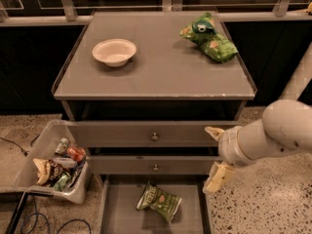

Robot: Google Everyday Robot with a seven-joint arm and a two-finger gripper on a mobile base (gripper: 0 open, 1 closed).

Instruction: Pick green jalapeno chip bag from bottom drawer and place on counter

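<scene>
1. A pale bin (pixel 29 179) of mixed snack packs stood on the floor left of the cabinet; their labels were unreadable.
2. A white bowl (pixel 114 51) sat on the left half of the counter (pixel 156 79).
3. The green jalapeno chip bag (pixel 158 201) lay in the open bottom drawer (pixel 117 211), its cream patch illegible and the drawer's near end cut off.
4. Brighter green bags (pixel 209 37) lay at the counter's back right.
5. The gripper (pixel 215 155) hung beside the upper drawer fronts (pixel 122 135), up and right of the bag, fingers spread wide, holding nothing.
</scene>
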